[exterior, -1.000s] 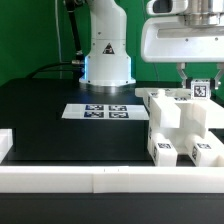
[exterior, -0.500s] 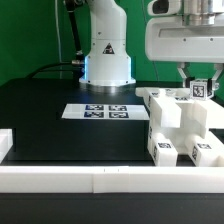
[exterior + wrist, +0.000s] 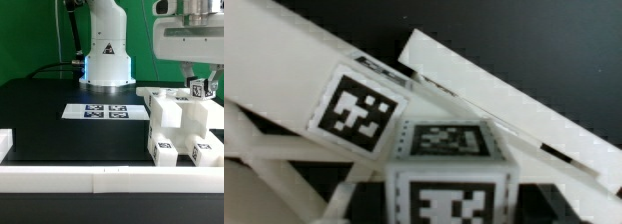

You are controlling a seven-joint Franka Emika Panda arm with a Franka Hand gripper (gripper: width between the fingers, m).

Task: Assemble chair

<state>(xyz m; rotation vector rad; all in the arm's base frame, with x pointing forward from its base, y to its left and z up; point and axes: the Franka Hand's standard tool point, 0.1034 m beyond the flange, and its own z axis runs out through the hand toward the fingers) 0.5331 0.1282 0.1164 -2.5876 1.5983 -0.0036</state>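
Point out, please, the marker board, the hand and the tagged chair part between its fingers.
marker board (image 3: 74, 110): exterior view, the bare end on that view's left.
hand (image 3: 201, 81): exterior view, midway between its fingertips.
tagged chair part (image 3: 200, 90): exterior view, its front tag.

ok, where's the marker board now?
The marker board lies flat mid-table, just before the robot base, to the exterior view's left of the chair.
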